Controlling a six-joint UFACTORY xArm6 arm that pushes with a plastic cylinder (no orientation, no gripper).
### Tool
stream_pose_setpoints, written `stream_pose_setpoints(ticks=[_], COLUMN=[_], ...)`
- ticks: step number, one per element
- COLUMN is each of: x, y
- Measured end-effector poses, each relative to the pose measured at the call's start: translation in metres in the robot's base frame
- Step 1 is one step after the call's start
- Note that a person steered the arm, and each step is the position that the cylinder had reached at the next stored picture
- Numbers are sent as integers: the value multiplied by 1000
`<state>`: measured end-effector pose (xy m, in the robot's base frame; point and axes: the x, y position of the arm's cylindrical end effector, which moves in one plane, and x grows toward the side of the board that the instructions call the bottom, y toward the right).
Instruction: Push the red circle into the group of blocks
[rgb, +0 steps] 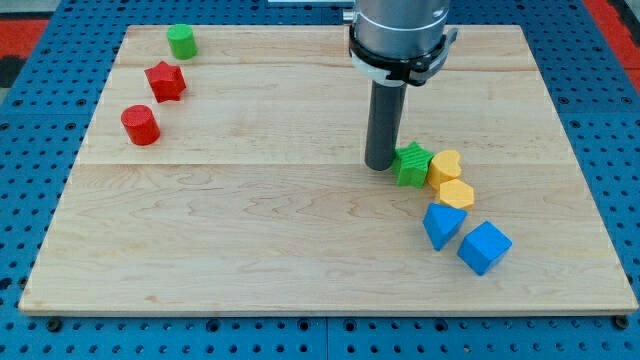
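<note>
The red circle (141, 125) stands near the board's left edge, below the red star (165, 81). The group lies at the view's right: a green star (411, 164), a yellow heart (445, 165), a yellow hexagon (455, 194), a blue triangle (442, 225) and a blue cube (484, 247). My tip (379, 165) rests on the board just left of the green star, touching or nearly touching it, and far to the right of the red circle.
A green cylinder (181, 41) stands near the board's top left corner. The wooden board (250, 230) lies on a blue perforated table (30, 180). The arm's grey body (399, 35) hangs over the board's top middle.
</note>
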<state>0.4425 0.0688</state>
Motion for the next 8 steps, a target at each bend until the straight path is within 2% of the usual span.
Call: stream_pose_setpoints(ticks=[1,2,5,6,7,8], x=[0,22,50,-4,-26,-65], y=[-4,-85,-345,-364,-373,-349])
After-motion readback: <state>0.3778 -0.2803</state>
